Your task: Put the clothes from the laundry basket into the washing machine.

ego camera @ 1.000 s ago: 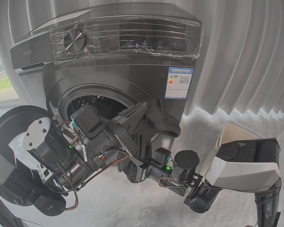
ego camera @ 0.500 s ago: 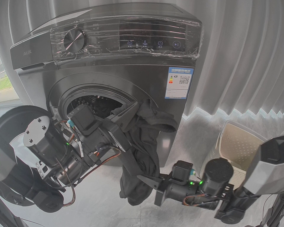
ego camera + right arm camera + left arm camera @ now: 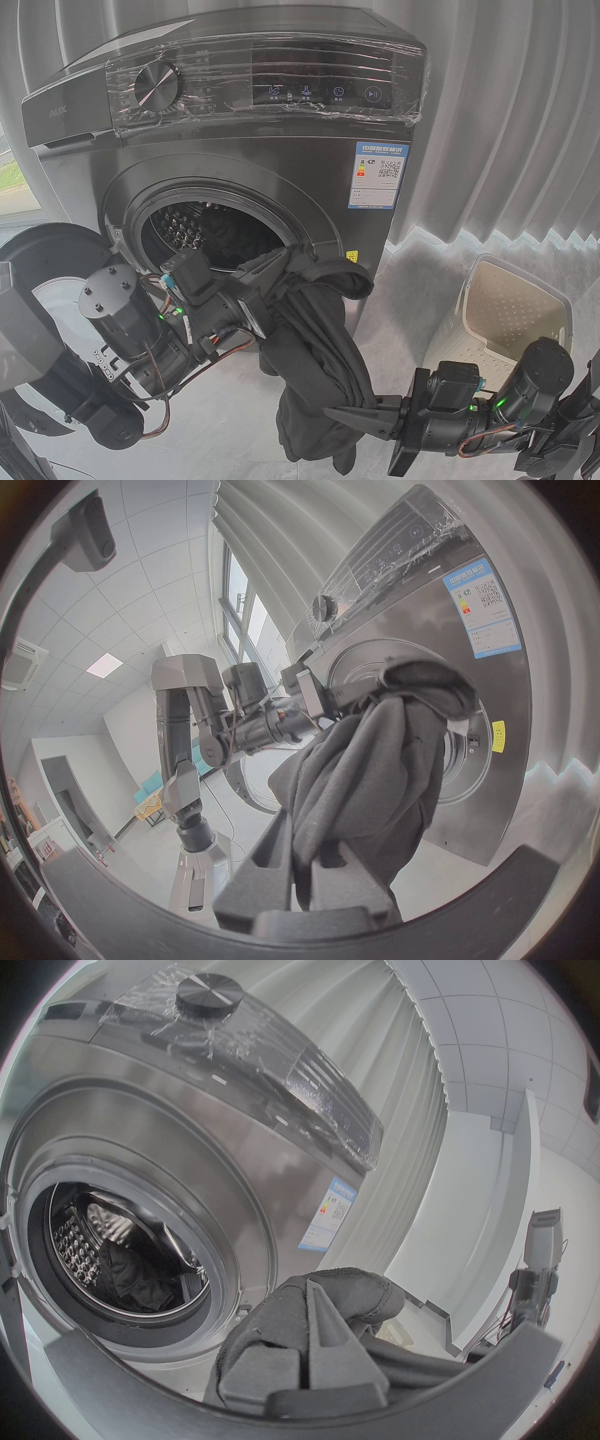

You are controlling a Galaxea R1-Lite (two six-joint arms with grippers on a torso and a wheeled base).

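A dark grey garment (image 3: 319, 356) hangs stretched between my two grippers in front of the washing machine (image 3: 250, 150). My left gripper (image 3: 281, 259) is shut on its upper end, just below the rim of the open drum (image 3: 187, 228). My right gripper (image 3: 337, 412) is shut on a lower fold, low and to the right of the machine. In the left wrist view the cloth (image 3: 356, 1291) bunches around the closed gripper (image 3: 306, 1329). In the right wrist view that gripper (image 3: 303, 867) pinches the garment (image 3: 369, 774). Another dark piece of clothing (image 3: 131, 1279) lies inside the drum.
The machine's round door (image 3: 37, 262) stands swung open at the left, beside my left arm. A cream perforated laundry basket (image 3: 500, 306) stands on the floor at the right, near white curtains (image 3: 512, 125). Pale tiled floor lies between the machine and the basket.
My right gripper has drawn back, up and to the right with the garment's lower part. The left gripper has sunk a little, and the cloth now hangs longer between them.
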